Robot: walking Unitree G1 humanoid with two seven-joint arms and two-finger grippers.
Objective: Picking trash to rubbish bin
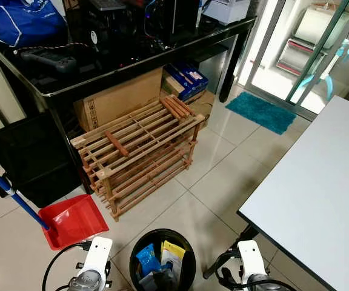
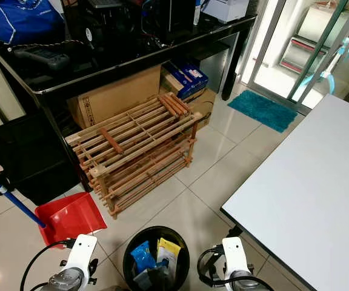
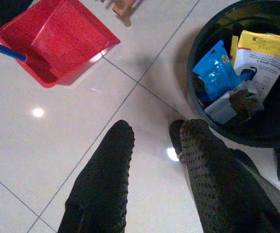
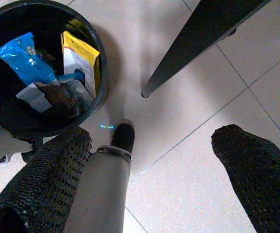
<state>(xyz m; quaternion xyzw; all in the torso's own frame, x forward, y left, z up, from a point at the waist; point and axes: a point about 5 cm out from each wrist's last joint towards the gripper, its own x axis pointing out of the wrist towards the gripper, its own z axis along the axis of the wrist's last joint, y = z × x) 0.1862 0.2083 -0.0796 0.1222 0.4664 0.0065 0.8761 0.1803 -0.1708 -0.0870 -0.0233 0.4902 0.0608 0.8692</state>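
Observation:
A round black rubbish bin [image 1: 160,231] stands on the tiled floor just in front of me, between my two hanging arms. Inside it lie a blue packet [image 1: 146,259], a yellow and white packet [image 1: 173,250] and some crumpled grey and brown scraps [image 3: 235,102]. My left gripper [image 3: 157,128] hangs open over bare floor beside the bin [image 3: 193,53], with nothing between its fingers. My right gripper [image 4: 152,136] is also open and empty, on the bin's [image 4: 101,53] other side, above floor tiles.
A red dustpan [image 1: 71,219] with a blue handle lies to the left of the bin. Behind it stands a wooden shoe rack [image 1: 138,151] under a black desk [image 1: 132,57]. A white table [image 1: 320,194] fills the right, its dark leg [image 4: 203,39] near my right gripper. A teal mat [image 1: 260,111] lies by the door.

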